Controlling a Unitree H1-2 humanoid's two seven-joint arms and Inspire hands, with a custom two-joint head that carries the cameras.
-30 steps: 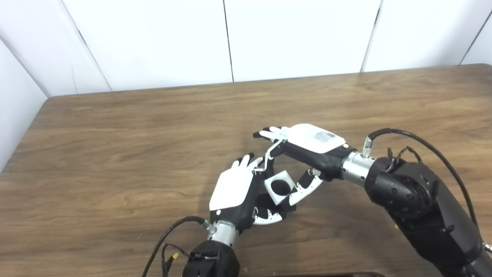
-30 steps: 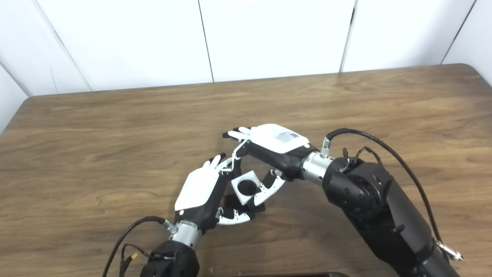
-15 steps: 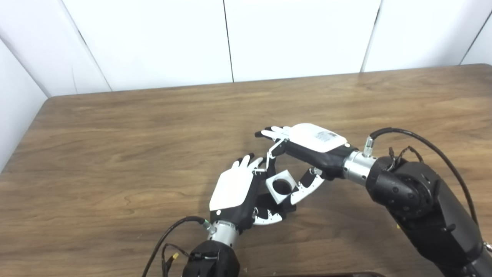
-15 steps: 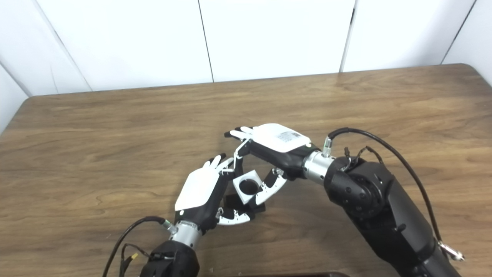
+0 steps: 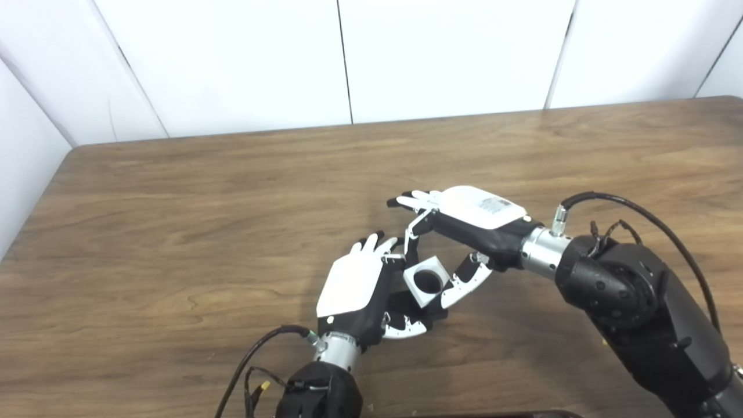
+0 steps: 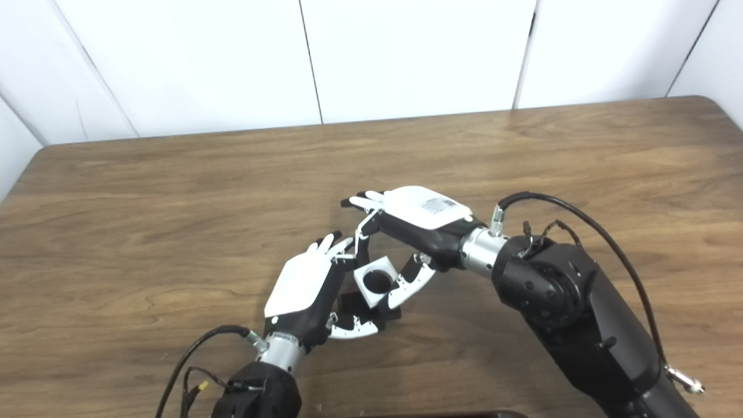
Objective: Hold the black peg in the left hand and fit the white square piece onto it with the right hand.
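My left hand (image 5: 353,290) is closed around the black peg (image 5: 426,313), whose dark body shows between its fingers and thumb low at the table's front centre. My right hand (image 5: 464,223) grips the white square piece (image 5: 426,281), which has a round hole in its face, between thumb and fingers. The piece sits tilted right above the peg and against my left fingers. Whether the peg is inside the hole cannot be seen. The same pair shows in the right eye view, piece (image 6: 376,281) over peg (image 6: 354,305).
The wooden table (image 5: 191,209) stretches wide to the left and back, ending at white wall panels (image 5: 348,58). A dark edge (image 5: 482,414) shows at the bottom of the picture. Cables loop off both forearms.
My right hand with the white square piece has drifted slightly right. The left hand has stayed where it was.
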